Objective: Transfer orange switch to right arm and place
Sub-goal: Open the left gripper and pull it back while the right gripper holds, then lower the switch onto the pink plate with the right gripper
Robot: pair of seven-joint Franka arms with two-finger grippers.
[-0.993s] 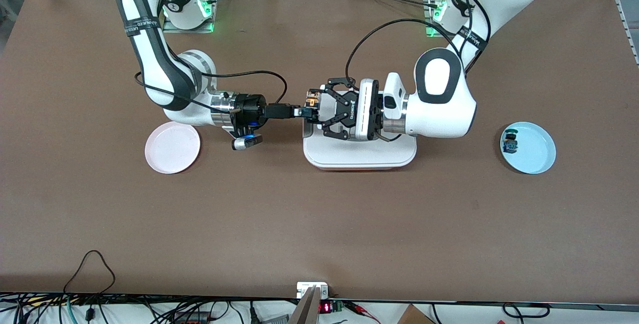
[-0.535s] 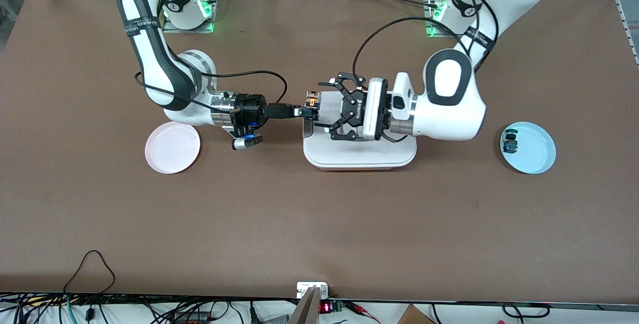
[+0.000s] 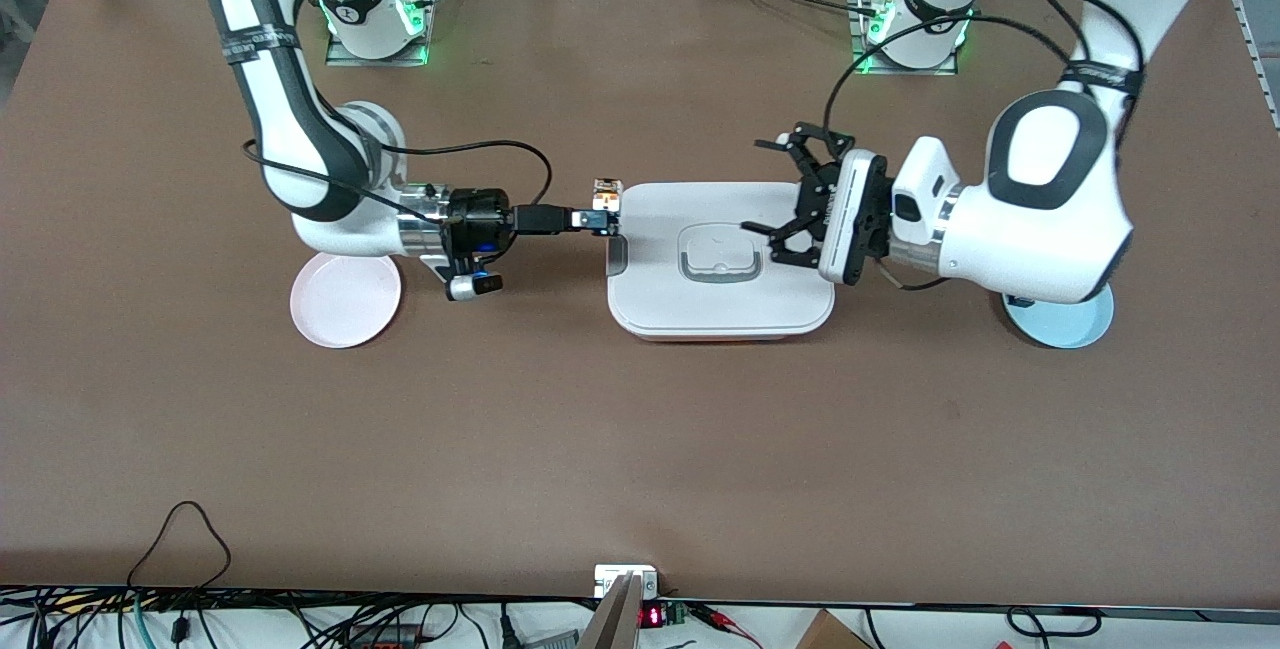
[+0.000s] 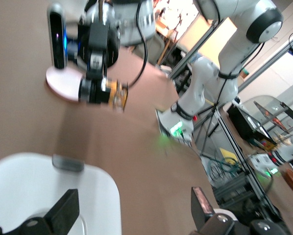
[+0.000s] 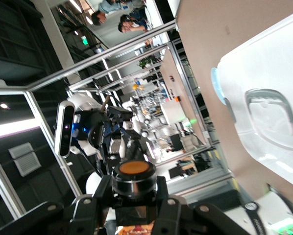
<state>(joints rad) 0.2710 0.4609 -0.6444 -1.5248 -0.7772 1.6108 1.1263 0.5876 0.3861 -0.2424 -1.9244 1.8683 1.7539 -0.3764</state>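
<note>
The orange switch (image 3: 606,195) is up in the air at the edge of the white lidded box (image 3: 720,314), toward the right arm's end. My right gripper (image 3: 602,218) is shut on it. In the right wrist view its round orange cap (image 5: 134,168) sits between the black fingers (image 5: 96,193). My left gripper (image 3: 765,186) hangs open over the box's other end with nothing in it. Its two fingers (image 4: 63,211) stand wide apart in the left wrist view, which also shows the switch (image 4: 118,94) held farther off.
A pink plate (image 3: 345,297) lies under the right arm's wrist. A light blue plate (image 3: 1072,331) is mostly hidden under the left arm's elbow. The white box has a grey handle (image 3: 716,264) on its lid.
The left gripper opened, let go of the switch and drew back toward the left arm's end. The right arm kept the switch and shifted a little toward its own end.
</note>
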